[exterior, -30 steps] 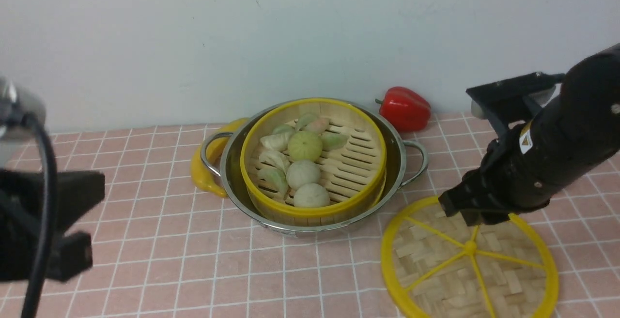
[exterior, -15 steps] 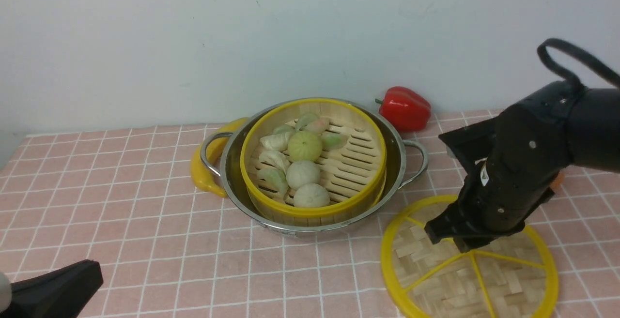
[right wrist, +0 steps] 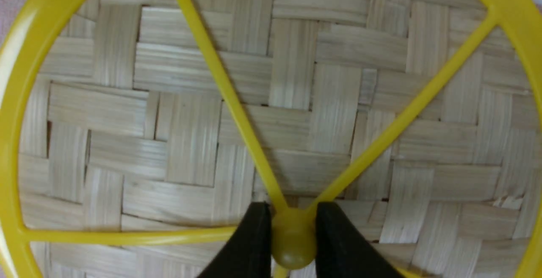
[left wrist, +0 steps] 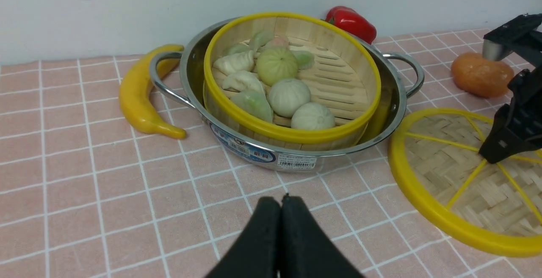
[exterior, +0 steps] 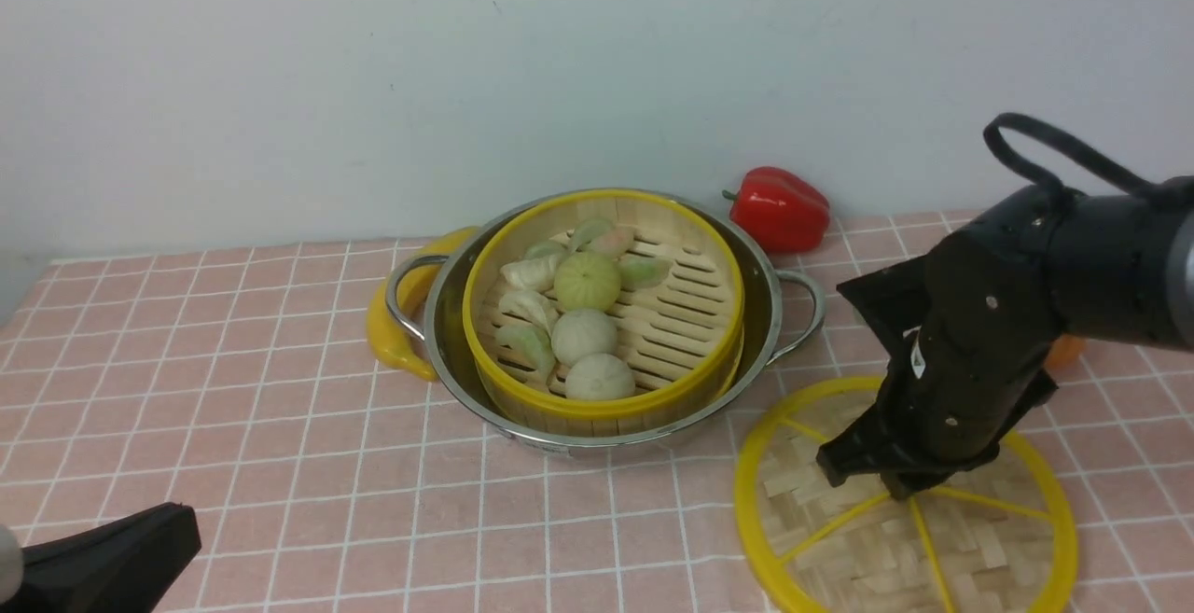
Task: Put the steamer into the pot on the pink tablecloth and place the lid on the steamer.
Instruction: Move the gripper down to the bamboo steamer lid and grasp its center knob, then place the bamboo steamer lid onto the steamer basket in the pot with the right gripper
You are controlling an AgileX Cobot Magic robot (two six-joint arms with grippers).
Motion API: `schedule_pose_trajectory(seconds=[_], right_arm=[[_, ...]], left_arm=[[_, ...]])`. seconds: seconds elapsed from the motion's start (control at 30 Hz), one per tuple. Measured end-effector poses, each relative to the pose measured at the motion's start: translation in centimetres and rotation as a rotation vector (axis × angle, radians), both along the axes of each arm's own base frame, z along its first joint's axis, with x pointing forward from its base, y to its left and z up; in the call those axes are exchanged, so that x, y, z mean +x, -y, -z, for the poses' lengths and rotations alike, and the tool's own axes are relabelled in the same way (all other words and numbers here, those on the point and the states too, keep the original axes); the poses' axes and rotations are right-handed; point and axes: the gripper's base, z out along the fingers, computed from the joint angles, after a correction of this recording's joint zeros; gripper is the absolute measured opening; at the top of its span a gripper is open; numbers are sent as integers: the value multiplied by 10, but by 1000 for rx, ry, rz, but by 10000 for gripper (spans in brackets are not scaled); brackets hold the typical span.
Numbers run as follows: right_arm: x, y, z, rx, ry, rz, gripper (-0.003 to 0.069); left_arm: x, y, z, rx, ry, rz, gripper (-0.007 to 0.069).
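Observation:
The steamer point(exterior: 686, 314), holding pale green and white buns, sits inside the steel pot point(exterior: 767, 314) on the pink tablecloth point(exterior: 280, 408). The lid point(exterior: 839, 538) lies flat on the cloth to the right of the pot. My right gripper point(exterior: 886, 478) points down onto the lid's middle. In the right wrist view its black fingers point(right wrist: 254, 235) press both sides of the yellow centre knob point(right wrist: 293, 244). My left gripper point(left wrist: 281, 204) is shut and empty, well above the cloth in front of the pot point(left wrist: 254, 151). Only its dark tip point(exterior: 103, 557) shows in the front view.
A yellow banana point(exterior: 387, 333) lies against the pot's left handle. A red pepper point(exterior: 779, 207) sits by the wall behind the pot. An orange-brown bread roll or potato rests behind the lid, close to my right arm. The white wall runs close behind everything.
My right arm has come down onto the lid's centre and its jaws have closed on the knob. My left arm has pulled back to the bottom left corner.

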Motion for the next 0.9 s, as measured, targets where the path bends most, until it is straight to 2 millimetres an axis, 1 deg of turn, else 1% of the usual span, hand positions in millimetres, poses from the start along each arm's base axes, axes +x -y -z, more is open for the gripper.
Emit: schedule_pose_trajectory(seconds=[0.13, 0.2, 0.23, 0.27, 0.3, 0.33, 0.37, 0.4, 0.43, 0.5, 0.53, 0.57, 0.6, 0.63, 0.67, 0.8, 0.9], right_arm=[[-6, 5, -15, -23, -10, 1, 146], [-11, 9, -43, -38, -7, 9, 146], [-12, 10, -52, -36, 0, 11, 146], [-15, 11, -71, -35, 10, 10, 146], [-14, 11, -74, -31, 19, 9, 146], [-15, 12, -86, -25, 35, 7, 146], [-14, 11, -103, -1, 76, -1, 146], [-12, 8, -124, 42, 126, -17, 146], [-9, 4, -137, 77, 159, -33, 146], [-3, -3, -155, 136, 199, -59, 146], [5, -11, -164, 176, 220, -74, 146], [10, -18, -168, 203, 226, -87, 146], [21, -28, -171, 224, 238, -103, 146], [23, -30, -171, 227, 238, -109, 146], [37, -43, -165, 235, 237, -126, 146], [77, -80, -144, 250, 246, -162, 146], [95, -94, -136, 270, 264, -168, 146]], left_arm=[[0, 0, 0, 0, 0, 0, -8], [0, 0, 0, 0, 0, 0, -8], [0, 0, 0, 0, 0, 0, -8], [0, 0, 0, 0, 0, 0, -8], [0, 0, 0, 0, 0, 0, -8], [0, 0, 0, 0, 0, 0, -8], [0, 0, 0, 0, 0, 0, -8], [0, 0, 0, 0, 0, 0, -8], [0, 0, 0, 0, 0, 0, -8], [0, 0, 0, 0, 0, 0, -8], [0, 0, 0, 0, 0, 0, -8], [0, 0, 0, 0, 0, 0, -8], [0, 0, 0, 0, 0, 0, -8], [0, 0, 0, 0, 0, 0, -8], [0, 0, 0, 0, 0, 0, -8], [0, 0, 0, 0, 0, 0, -8], [0, 0, 0, 0, 0, 0, -8]])
